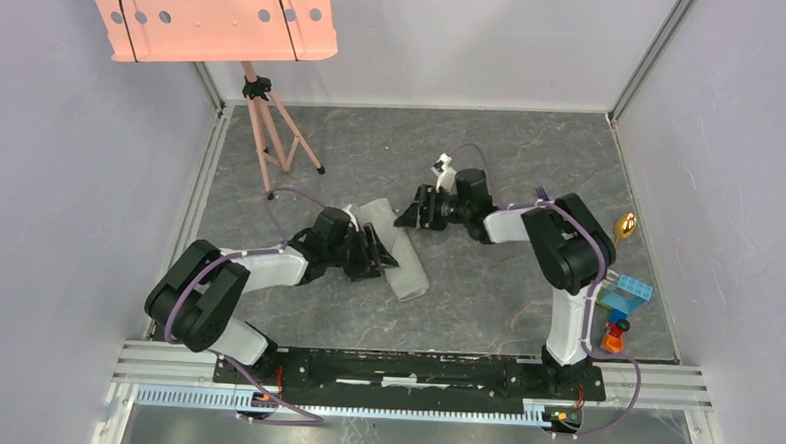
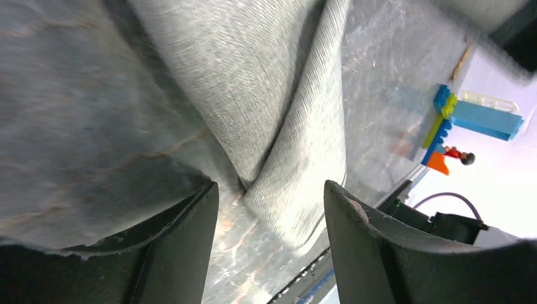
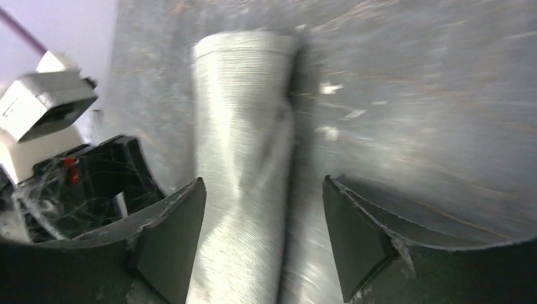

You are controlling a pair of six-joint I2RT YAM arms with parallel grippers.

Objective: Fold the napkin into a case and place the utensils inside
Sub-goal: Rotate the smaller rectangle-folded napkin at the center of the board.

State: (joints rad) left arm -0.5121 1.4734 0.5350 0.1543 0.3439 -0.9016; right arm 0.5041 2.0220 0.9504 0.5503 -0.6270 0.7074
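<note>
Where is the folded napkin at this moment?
In the top view the napkin lies centrally as a narrow folded strip, beside the open left gripper, with the right gripper just right of its far end.

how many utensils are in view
2: the spoon near the right edge, and the purple fork left of it, mostly hidden behind the right arm.

Grey marbled tabletop (image 1: 485, 306), lilac walls (image 1: 71, 168)
</note>
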